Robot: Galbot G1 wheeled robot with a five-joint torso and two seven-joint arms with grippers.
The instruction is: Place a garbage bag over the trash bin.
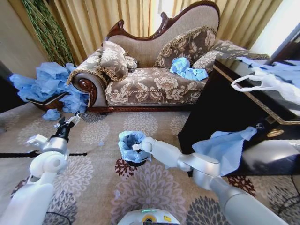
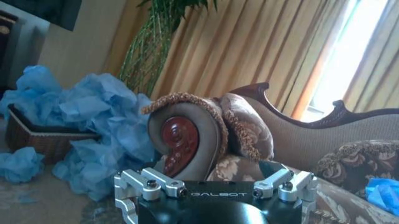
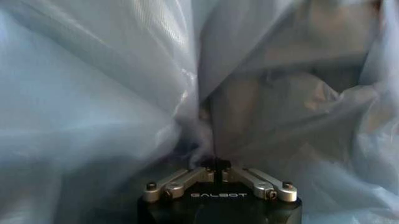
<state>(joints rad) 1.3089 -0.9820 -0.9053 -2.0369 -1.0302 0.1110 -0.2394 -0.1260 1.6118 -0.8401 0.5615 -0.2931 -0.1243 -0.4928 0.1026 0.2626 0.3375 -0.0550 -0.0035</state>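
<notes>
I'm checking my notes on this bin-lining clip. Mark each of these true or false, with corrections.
1. The garbage bag sits over the trash bin on the carpet. True.
2. The right hand is at the bag on the bin. True.
3. The left hand grips the bag. False: it hangs apart from the bin, toward the sofa, holding nothing.
4. The right hand is wide open. False: the right wrist view shows it shut on bag film.
5. A white bag lies on the dark table. True.
</notes>
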